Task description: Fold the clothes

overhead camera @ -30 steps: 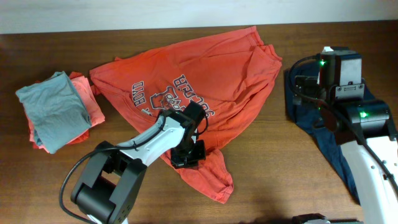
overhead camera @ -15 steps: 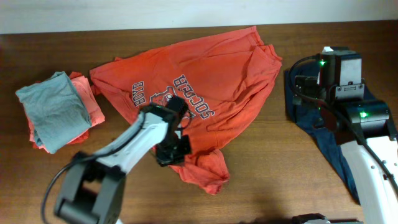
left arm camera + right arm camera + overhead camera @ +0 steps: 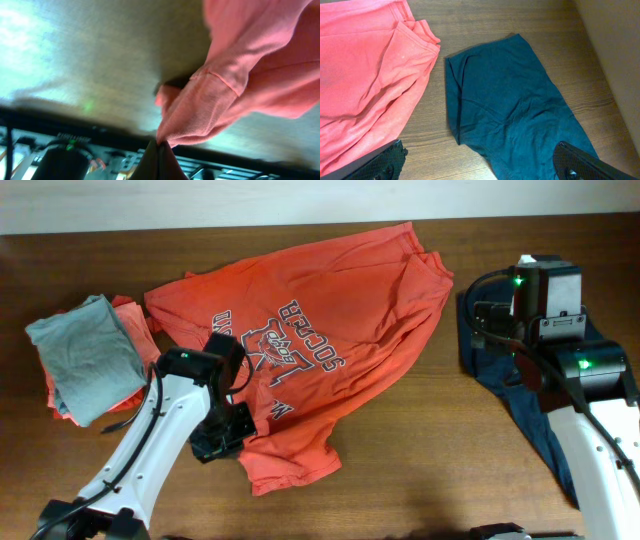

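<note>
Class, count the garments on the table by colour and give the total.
Orange-red: 2, the spread T-shirt and a folded orange piece
Grey: 1, the grey shirt
Navy: 1, the navy garment
Total: 4

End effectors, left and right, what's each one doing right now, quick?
Left end effector: closed, pinching an edge of the orange T-shirt.
Right end effector: open, holding nothing, above the navy garment.
</note>
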